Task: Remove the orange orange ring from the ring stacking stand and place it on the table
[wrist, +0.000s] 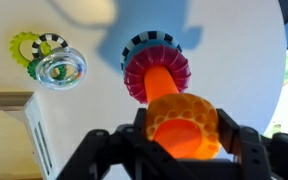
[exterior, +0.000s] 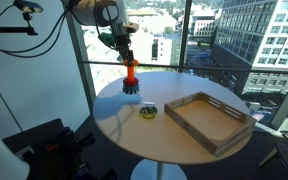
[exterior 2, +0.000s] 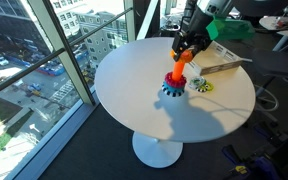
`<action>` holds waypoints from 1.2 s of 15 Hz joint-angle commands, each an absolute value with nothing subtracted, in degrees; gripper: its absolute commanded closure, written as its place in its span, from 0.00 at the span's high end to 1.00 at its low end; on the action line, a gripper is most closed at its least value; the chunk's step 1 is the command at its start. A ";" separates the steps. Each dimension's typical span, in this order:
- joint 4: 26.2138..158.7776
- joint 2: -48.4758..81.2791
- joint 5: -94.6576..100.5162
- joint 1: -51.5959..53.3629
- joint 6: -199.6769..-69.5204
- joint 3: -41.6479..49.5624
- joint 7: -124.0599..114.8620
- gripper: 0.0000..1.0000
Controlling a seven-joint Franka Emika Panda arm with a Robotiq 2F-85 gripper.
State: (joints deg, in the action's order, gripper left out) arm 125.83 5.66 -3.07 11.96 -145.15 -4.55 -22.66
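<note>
Currently, in the wrist view, the gripper (wrist: 182, 146) is clamped on the orange ring (wrist: 182, 124), with one finger (wrist: 106, 152) on each side of it. The ring is held directly over the stand (wrist: 154, 66), at the top end of the orange peg. Whether it is clear of the peg cannot be determined. A red toothed disc sits at the foot of the peg, on the blue base. Beside the stand, apart from it, a green ring (wrist: 49, 62) lies flat on the table (wrist: 234, 50). A wooden tray (wrist: 9, 125) lies beyond the green ring, farther from the stand. In both exterior views the arm comes down from above the stand, and the stand is upright well in from the table edge.
</note>
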 commanded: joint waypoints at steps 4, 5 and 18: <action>125.62 4.18 -4.40 10.75 -142.82 -5.55 -21.96 0.72; 125.61 4.15 -4.43 10.74 -142.79 -5.55 -21.94 0.78; 126.96 3.80 -6.26 8.22 -143.14 -4.37 -21.78 0.41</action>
State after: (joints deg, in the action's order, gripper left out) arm 126.03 5.29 -4.06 10.07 -144.76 -4.51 -22.66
